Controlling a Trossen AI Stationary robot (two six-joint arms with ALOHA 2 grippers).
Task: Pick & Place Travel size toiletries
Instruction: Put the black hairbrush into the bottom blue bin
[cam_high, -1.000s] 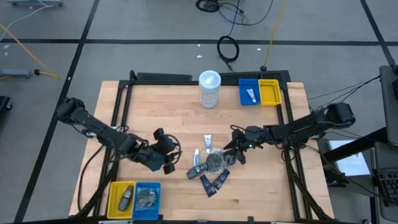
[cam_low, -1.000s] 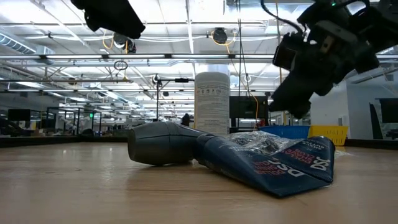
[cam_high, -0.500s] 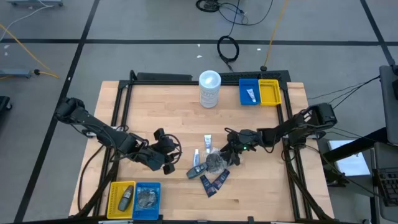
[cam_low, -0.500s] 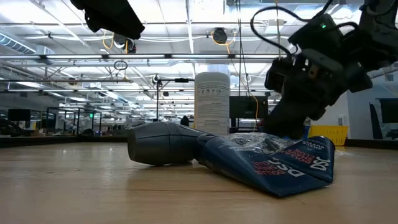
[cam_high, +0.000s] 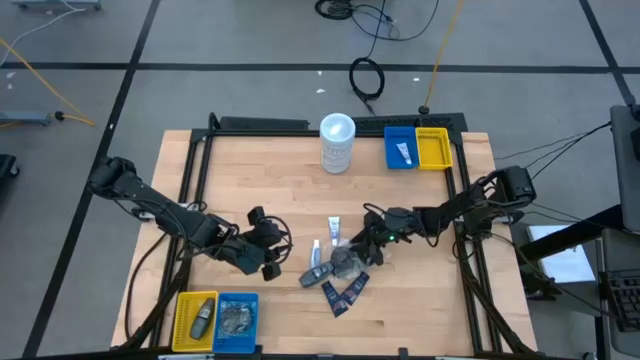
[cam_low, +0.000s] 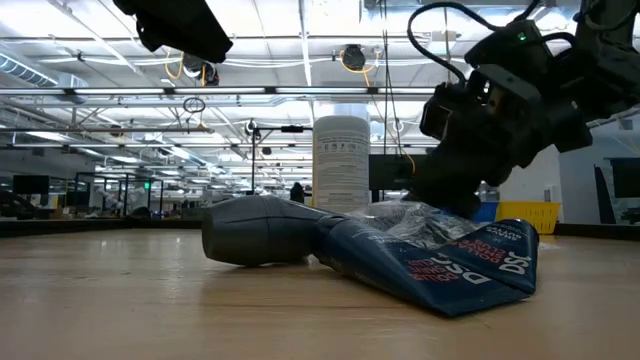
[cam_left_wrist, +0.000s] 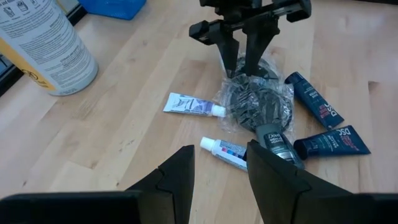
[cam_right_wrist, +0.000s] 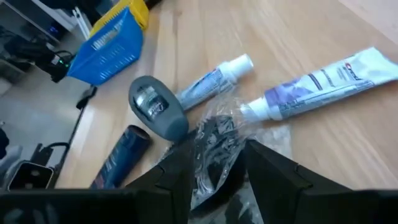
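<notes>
The travel size toiletries lie in a cluster near the table's middle: two white tubes (cam_left_wrist: 189, 106) (cam_left_wrist: 227, 149), a dark grey mini bottle (cam_left_wrist: 273, 140), navy sachets (cam_left_wrist: 333, 142) and a round dark clear-wrapped bundle (cam_left_wrist: 258, 102). My right gripper (cam_left_wrist: 240, 67) is down at the bundle's right side, open, one finger on either side of the wrap's edge (cam_right_wrist: 214, 146). My left gripper (cam_high: 275, 250) hangs open above the table, left of the cluster, with nothing between its fingers. My right gripper comes slanting down from the table's right, and its two fingertips (cam_left_wrist: 229, 70) stand astride the edge of the bundle's clear wrap. I cannot tell whether they touch it. The bundle lies flat on the table.
A tall white canister (cam_high: 337, 143) stands at the far middle. A blue bin (cam_high: 402, 148) and a yellow bin (cam_high: 433, 148) sit at the far right. A yellow bin (cam_high: 196, 318) and a blue bin (cam_high: 237, 318) sit at the near left, each holding an item.
My right gripper has come down and toward the table's left, onto the clear-wrapped bundle, tipping further downward as it went. Its finger gap looks the same.
</notes>
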